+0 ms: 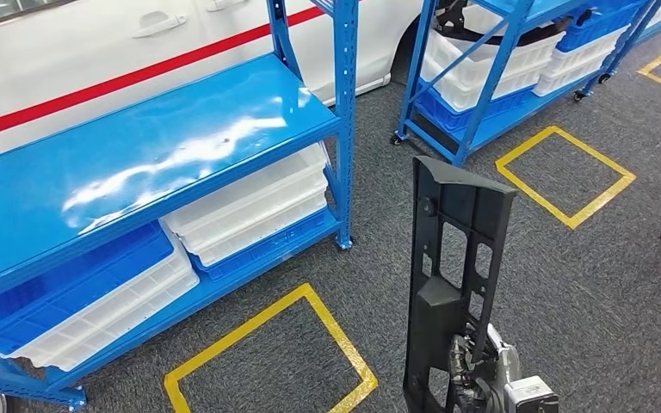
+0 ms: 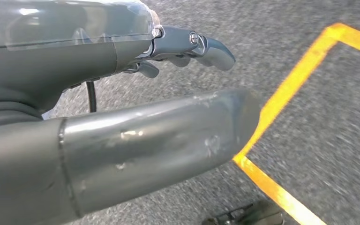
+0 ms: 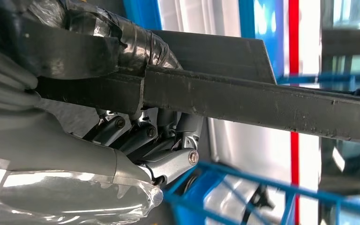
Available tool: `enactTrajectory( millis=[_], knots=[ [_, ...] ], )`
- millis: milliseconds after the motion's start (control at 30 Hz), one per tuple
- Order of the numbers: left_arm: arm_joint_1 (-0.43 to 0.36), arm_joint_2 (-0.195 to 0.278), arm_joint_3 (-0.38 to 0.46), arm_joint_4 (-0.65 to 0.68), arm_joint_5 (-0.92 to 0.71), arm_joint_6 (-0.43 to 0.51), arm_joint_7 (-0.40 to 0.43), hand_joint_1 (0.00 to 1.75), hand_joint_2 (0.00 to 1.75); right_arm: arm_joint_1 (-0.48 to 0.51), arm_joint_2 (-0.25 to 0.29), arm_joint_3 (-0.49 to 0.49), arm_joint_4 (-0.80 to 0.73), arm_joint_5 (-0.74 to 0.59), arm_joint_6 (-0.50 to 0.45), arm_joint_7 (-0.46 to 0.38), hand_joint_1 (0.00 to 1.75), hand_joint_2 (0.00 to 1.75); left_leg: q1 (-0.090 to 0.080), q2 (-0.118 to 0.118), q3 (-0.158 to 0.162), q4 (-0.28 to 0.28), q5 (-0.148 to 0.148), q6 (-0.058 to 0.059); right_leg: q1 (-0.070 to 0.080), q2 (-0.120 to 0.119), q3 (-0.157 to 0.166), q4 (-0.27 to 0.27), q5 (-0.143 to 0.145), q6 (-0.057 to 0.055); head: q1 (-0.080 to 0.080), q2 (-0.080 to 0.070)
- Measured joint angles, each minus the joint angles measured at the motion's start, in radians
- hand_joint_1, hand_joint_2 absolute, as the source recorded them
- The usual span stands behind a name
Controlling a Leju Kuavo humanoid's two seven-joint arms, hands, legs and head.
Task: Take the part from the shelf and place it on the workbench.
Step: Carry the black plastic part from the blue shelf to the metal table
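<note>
From the head view I see my right hand [image 1: 473, 374] gripping the black part [image 1: 449, 275] near its lower end, holding it upright over the grey carpet beside the blue shelf [image 1: 138, 155]. At the left wrist, my left hand [image 2: 187, 47] hangs empty, fingers loosely apart. At the right wrist, fingers [image 3: 136, 136] wrap a stiff rib of the part [image 3: 262, 103]; I judge it rigid, light, top-heavy when held this low.

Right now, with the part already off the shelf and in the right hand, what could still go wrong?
1. The right hand grips the long black part only near its lower end, standing upright; the tall free end could sway or slip in the grip.
2. The blue shelf's post stands close beside the part, so a turn might clip it.
3. The left hand hangs over the carpet holding nothing, so it offers no support.
</note>
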Motion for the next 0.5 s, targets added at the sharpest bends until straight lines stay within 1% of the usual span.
enactTrajectory(
  millis=[33,67,100,133,167,200,233,267,300,333,367,400,433,467,500],
  knots=[
    [0.001,-0.002,0.006,0.000,-0.003,0.000,-0.002,0.00,0.00,0.002,0.009,-0.007,-0.001,0.004,0.011,-0.003,1.75,1.75,0.000,-0.027,-0.027,0.063,-0.041,0.000,0.002,0.009,-0.005,0.000,0.003,-0.005,0.000,0.000],
    [0.001,-0.004,0.012,0.000,-0.008,0.000,-0.004,0.00,0.00,0.002,0.016,-0.012,-0.001,0.007,0.024,-0.005,1.75,1.75,-0.001,-0.043,-0.058,0.137,-0.079,0.002,0.005,0.021,-0.010,0.000,0.006,-0.010,0.000,0.000],
    [0.000,-0.005,0.018,0.002,-0.013,0.000,-0.005,0.00,0.00,0.003,0.021,-0.015,-0.001,0.010,0.036,-0.007,1.75,1.75,-0.002,-0.050,-0.084,0.196,-0.101,0.005,0.009,0.032,-0.014,0.001,0.009,-0.013,0.000,0.000],
    [-0.007,-0.005,0.024,0.005,-0.018,0.001,-0.006,0.00,0.00,0.002,0.021,-0.014,0.000,0.012,0.042,-0.006,1.75,1.75,-0.004,-0.053,-0.096,0.225,-0.104,0.009,0.013,0.045,-0.017,0.002,0.011,-0.014,0.000,0.000],
    [-0.018,-0.005,0.028,0.011,-0.024,0.004,-0.006,0.00,0.00,0.000,0.016,-0.007,0.002,0.010,0.038,-0.002,1.75,1.75,-0.006,-0.055,-0.089,0.212,-0.085,0.016,0.017,0.058,-0.018,0.002,0.013,-0.015,0.000,0.000],
    [-0.035,-0.006,0.031,0.018,-0.028,0.009,-0.001,0.00,0.00,-0.005,0.004,0.006,0.004,0.004,0.026,0.002,1.75,1.75,-0.009,-0.063,-0.064,0.160,-0.050,0.024,0.020,0.070,-0.018,0.003,0.015,-0.015,0.000,0.000],
    [-0.057,-0.009,0.033,0.025,-0.032,0.016,0.011,0.00,0.00,-0.015,-0.017,0.028,0.008,-0.012,0.005,0.005,1.75,1.75,-0.013,-0.084,-0.029,0.086,-0.012,0.035,0.021,0.080,-0.018,0.003,0.017,-0.014,0.000,0.000],
    [-0.079,-0.011,0.035,0.031,-0.033,0.021,0.029,0.00,0.00,-0.028,-0.042,0.055,0.014,-0.034,-0.017,0.003,1.75,1.75,-0.015,-0.110,0.001,0.019,0.015,0.045,0.023,0.089,-0.019,0.004,0.020,-0.011,0.000,0.000],
    [-0.103,-0.015,0.041,0.039,-0.030,0.025,0.054,0.00,0.00,-0.047,-0.075,0.091,0.023,-0.068,-0.044,-0.013,1.75,1.75,-0.017,-0.130,0.021,-0.029,0.031,0.052,0.022,0.099,-0.023,0.005,0.024,-0.007,0.000,0.000],
    [-0.125,-0.019,0.047,0.046,-0.024,0.024,0.079,0.00,0.00,-0.068,-0.109,0.131,0.034,-0.108,-0.071,-0.039,1.75,1.75,-0.020,-0.142,0.029,-0.054,0.036,0.056,0.020,0.109,-0.027,0.005,0.028,-0.001,0.000,0.000],
    [-0.140,-0.021,0.053,0.054,-0.016,0.018,0.096,0.00,0.00,-0.087,-0.139,0.168,0.045,-0.144,-0.094,-0.068,1.75,1.75,-0.022,-0.139,0.030,-0.059,0.036,0.057,0.017,0.120,-0.031,0.004,0.033,0.006,0.000,0.000],
    [-0.153,-0.023,0.059,0.060,-0.006,0.003,0.103,0.00,0.00,-0.105,-0.170,0.208,0.056,-0.178,-0.117,-0.100,1.75,1.75,-0.024,-0.125,0.031,-0.066,0.042,0.058,0.015,0.135,-0.034,0.001,0.038,0.015,0.000,0.000],
    [-0.160,-0.024,0.065,0.062,0.004,-0.019,0.097,0.00,0.00,-0.117,-0.195,0.237,0.065,-0.198,-0.132,-0.123,1.75,1.75,-0.024,-0.109,0.036,-0.073,0.048,0.062,0.015,0.133,-0.037,0.003,0.039,0.021,0.000,0.000],
    [-0.161,-0.026,0.070,0.064,0.014,-0.041,0.086,0.00,0.00,-0.127,-0.216,0.261,0.072,-0.208,-0.144,-0.140,1.75,1.75,-0.022,-0.094,0.040,-0.082,0.055,0.068,0.017,0.117,-0.044,0.016,0.028,0.025,0.000,0.000],
    [-0.160,-0.027,0.076,0.066,0.026,-0.068,0.070,0.00,0.00,-0.137,-0.236,0.284,0.079,-0.214,-0.155,-0.153,1.75,1.75,-0.021,-0.077,0.042,-0.091,0.062,0.073,0.020,0.090,-0.060,0.049,0.005,0.028,0.000,0.000]
  ],
)
